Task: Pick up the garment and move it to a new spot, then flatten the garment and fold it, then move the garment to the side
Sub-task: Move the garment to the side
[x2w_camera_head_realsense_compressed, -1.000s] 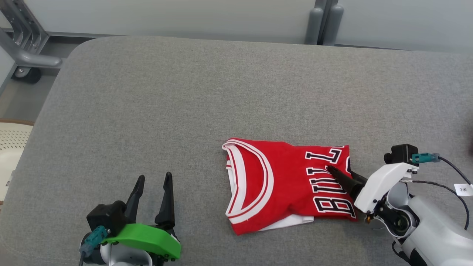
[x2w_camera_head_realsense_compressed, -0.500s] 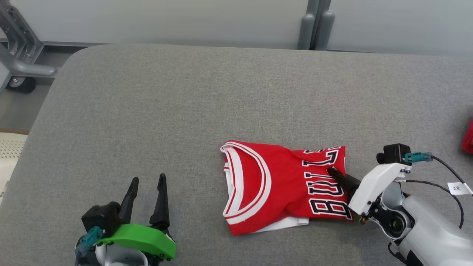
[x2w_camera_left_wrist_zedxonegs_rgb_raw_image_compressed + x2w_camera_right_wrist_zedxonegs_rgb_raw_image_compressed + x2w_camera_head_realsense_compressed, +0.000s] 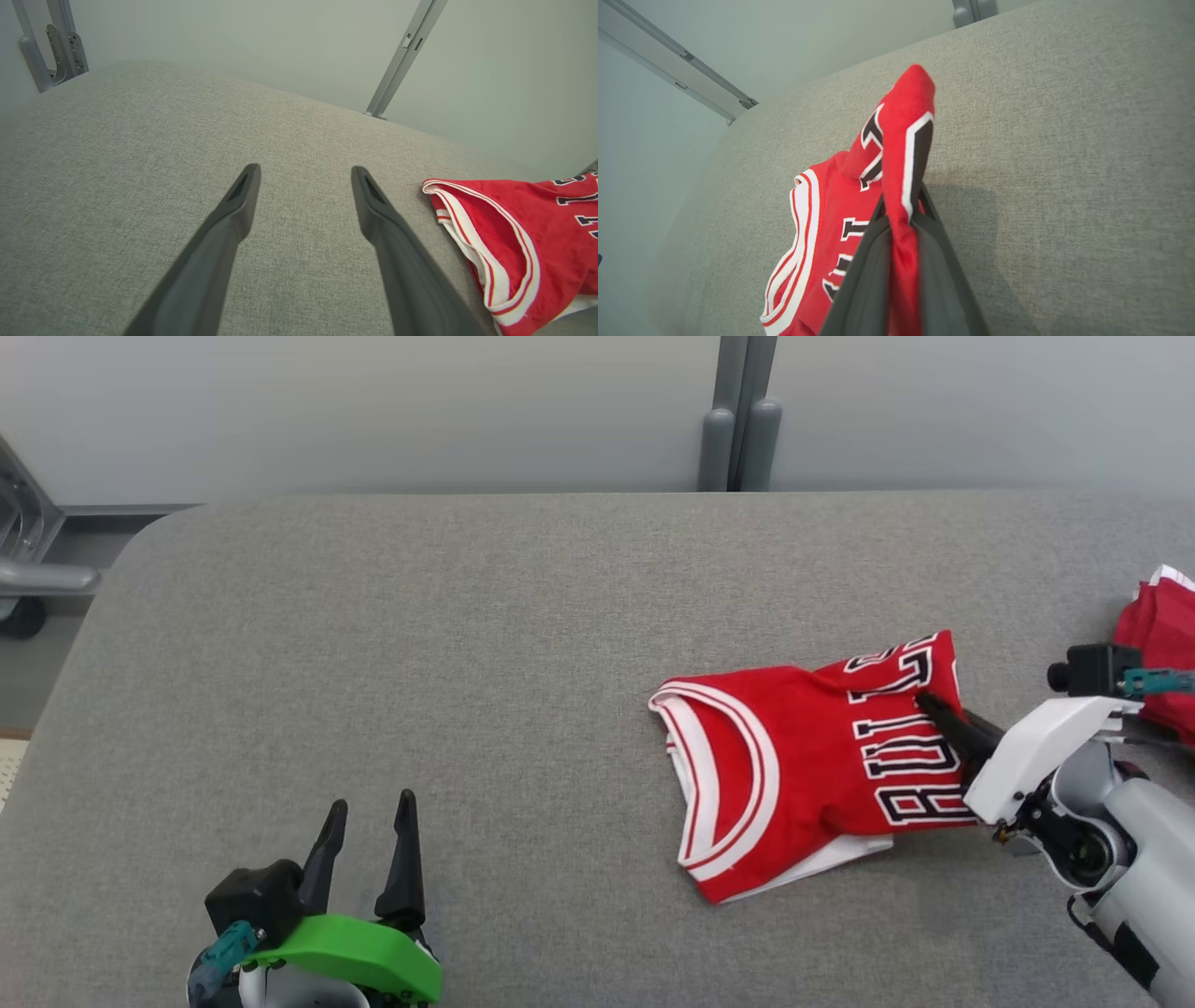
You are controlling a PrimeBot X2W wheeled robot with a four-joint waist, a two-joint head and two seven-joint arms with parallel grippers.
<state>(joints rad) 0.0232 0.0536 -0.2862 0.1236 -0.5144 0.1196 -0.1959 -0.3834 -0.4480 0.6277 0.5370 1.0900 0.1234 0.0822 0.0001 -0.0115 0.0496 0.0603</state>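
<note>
At the table's right edge, just beyond our right arm, lies a second red cloth (image 3: 1160, 621), near the garment (image 3: 803, 756) but apart from it. Two grey posts (image 3: 738, 439) stand behind the far edge. The garment, a folded red jersey with white trim and black lettering, lies right of centre on the table (image 3: 420, 644), whose top is coarse grey weave with rounded corners. Our right gripper (image 3: 934, 705) pinches its lettered edge, lifting a ridge of cloth. Our left gripper (image 3: 369, 812) hangs spread wide, well apart from it.
</note>
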